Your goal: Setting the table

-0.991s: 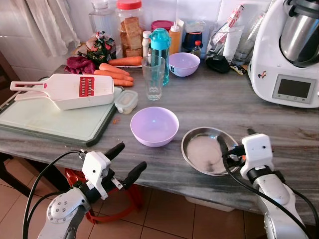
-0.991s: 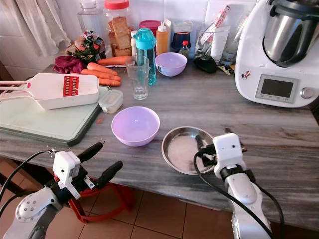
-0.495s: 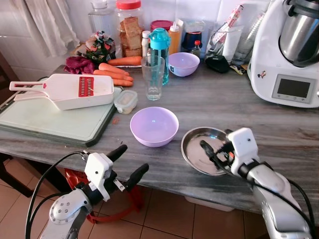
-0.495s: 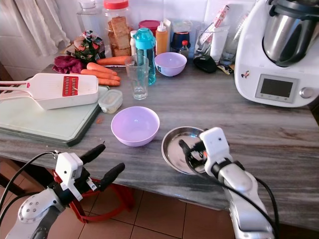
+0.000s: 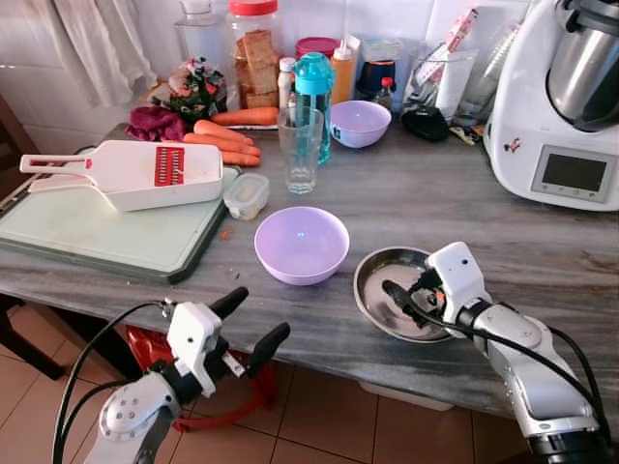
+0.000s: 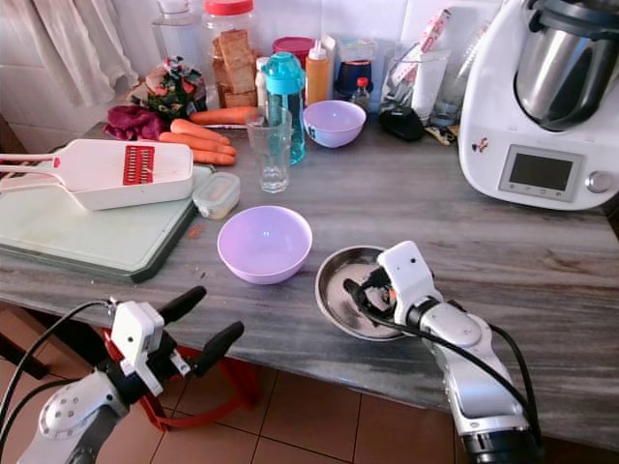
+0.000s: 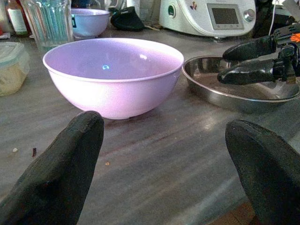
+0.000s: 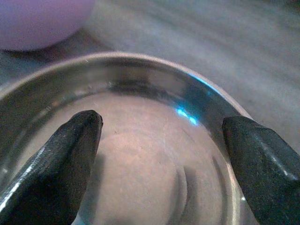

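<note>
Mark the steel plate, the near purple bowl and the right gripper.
steel plate (image 5: 372,275), left eye view, bare left rim.
near purple bowl (image 5: 301,242), left eye view, inside centre.
right gripper (image 5: 398,296), left eye view, between the fingers.

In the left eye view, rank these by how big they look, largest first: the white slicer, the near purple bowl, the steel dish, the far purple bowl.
1. White slicer, the longest.
2. Near purple bowl and steel dish: about alike; the right gripper covers part of the dish, so unranked.
3. Far purple bowl, smallest, though farther from the camera.
</note>
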Robot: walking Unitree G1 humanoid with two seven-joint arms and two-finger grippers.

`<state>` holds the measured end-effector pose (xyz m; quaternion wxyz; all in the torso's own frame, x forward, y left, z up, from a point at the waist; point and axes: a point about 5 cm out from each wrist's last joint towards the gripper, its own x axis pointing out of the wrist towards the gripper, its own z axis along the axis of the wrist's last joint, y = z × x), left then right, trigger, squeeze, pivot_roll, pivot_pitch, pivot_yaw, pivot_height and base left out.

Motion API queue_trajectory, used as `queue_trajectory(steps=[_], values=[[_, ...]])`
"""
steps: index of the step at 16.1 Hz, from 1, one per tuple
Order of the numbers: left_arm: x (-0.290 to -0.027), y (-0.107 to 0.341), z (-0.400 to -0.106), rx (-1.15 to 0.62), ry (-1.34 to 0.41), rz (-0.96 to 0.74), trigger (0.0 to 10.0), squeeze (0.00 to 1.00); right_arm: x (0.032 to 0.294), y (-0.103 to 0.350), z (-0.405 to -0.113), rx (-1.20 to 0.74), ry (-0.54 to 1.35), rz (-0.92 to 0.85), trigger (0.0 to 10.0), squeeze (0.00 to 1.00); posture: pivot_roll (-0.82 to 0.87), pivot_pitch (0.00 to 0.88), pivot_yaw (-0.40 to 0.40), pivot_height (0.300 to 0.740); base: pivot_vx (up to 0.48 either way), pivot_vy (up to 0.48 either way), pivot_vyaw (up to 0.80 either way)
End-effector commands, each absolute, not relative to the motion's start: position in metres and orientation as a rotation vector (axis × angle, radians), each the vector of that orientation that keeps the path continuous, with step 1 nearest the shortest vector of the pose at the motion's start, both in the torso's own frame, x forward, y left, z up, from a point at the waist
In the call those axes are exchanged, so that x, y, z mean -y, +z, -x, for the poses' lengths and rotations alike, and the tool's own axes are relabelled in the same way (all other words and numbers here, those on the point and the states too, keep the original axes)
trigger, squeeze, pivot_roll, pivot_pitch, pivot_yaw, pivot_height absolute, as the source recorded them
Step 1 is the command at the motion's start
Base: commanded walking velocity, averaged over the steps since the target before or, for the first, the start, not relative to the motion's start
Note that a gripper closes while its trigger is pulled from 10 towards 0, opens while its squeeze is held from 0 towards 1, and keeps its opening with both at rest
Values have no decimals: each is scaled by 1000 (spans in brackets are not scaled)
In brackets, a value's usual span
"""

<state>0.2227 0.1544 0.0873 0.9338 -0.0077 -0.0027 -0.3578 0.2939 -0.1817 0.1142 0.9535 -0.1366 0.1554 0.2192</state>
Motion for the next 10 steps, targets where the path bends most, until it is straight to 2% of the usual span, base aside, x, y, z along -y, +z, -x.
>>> queue_trajectory(steps=[1,2,10], values=[[-156,90,-221,13,-735,-1,10000,0,182,111,-295,-351,450,284,10000,47,59,43,-11,740,0,0,0],[-156,91,-221,14,-734,-1,10000,0,183,108,-294,-368,447,283,10000,0,58,45,-10,740,0,0,0],[-152,88,-219,3,-752,4,10000,0,164,98,-299,-433,528,225,10000,0,66,43,-7,740,0,0,0]])
